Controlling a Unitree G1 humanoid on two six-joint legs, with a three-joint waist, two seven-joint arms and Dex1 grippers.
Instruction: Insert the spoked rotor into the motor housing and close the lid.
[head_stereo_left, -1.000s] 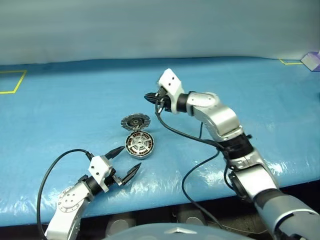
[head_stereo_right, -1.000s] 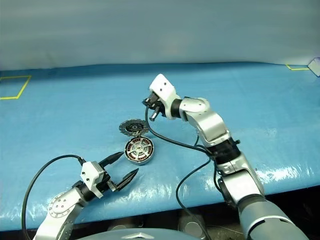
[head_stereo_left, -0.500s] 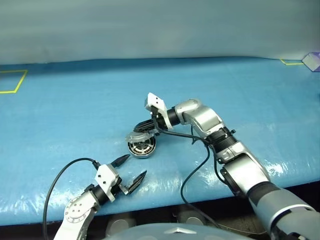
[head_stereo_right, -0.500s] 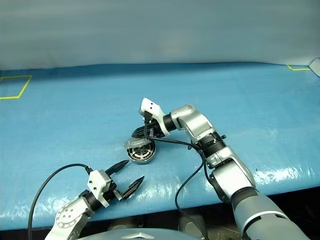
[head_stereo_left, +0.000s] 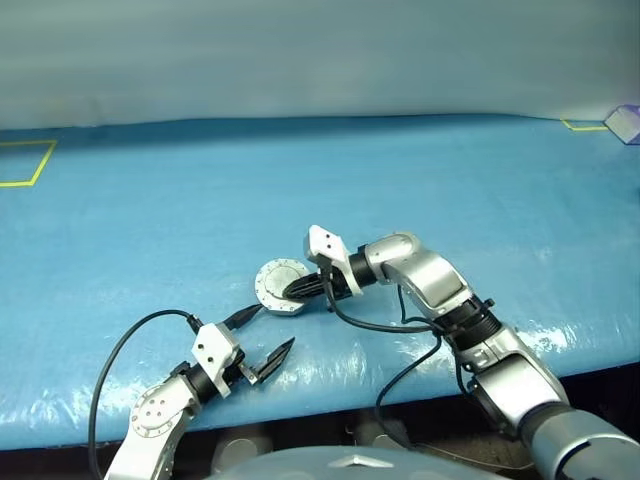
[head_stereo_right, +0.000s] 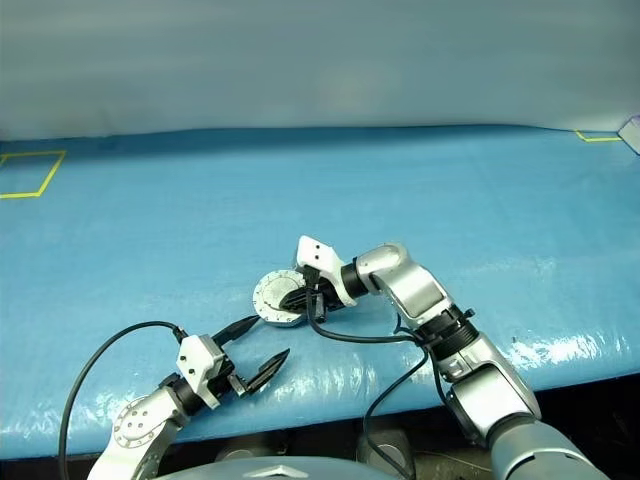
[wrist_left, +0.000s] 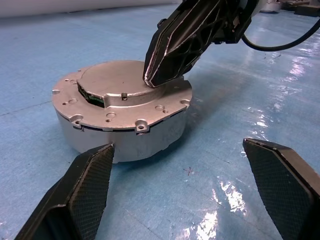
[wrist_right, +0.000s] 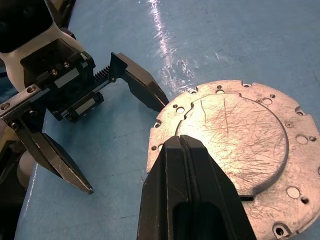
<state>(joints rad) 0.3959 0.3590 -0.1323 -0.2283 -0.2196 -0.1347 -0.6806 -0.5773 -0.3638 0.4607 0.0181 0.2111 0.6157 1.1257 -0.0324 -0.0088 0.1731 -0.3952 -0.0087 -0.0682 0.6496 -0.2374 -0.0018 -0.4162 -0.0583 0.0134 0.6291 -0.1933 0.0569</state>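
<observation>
Blue table (head_stereo_left: 480, 180) – yellow tape (head_stereo_left: 25, 165) far left

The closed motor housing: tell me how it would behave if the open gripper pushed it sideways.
The motor housing looks like solid metal, so probably stiff and heavy for its size. Squat with a flat base, it should slide across the glossy blue table cover rather than tip or roll. The lid, apparently seated flush, likely moves with it.

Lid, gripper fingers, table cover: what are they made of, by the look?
Lid: bare grey metal, likely aluminium; matte, fine scratches, drilled holes.
Right gripper fingers: black, probably moulded plastic; ribbed, slight sheen. Left gripper pads: fine cross-hatch texture, maybe rubber.
Table cover: blue plastic sheet; glossy wrinkles.
</observation>
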